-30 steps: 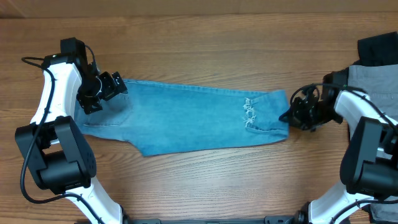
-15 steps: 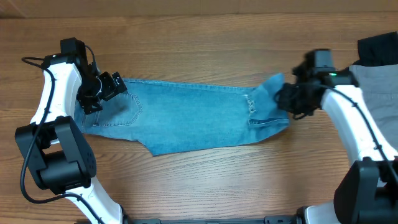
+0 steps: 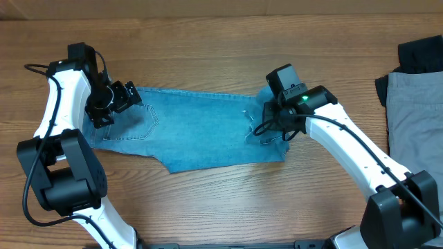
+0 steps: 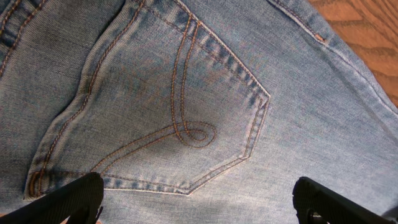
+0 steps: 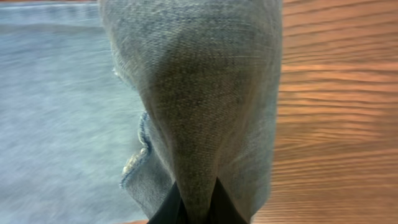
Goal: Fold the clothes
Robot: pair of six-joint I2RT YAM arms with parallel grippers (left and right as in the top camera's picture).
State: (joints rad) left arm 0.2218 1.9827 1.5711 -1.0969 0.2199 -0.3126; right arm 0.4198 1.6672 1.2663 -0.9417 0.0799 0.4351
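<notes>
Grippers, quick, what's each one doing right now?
Left gripper: open, over the jeans' back pocket.
Right gripper: shut on the jeans' leg end.

Table layout, overhead and both wrist views.
The jeans lie across the middle of the table, waistband end to the left, leg end to the right. The left gripper sits over the waistband end, above the back pocket, its fingers spread apart. The right gripper pinches the leg end, raised over the leg. The trousers lie at the right edge, well apart from the jeans, with another garment just behind them.
</notes>
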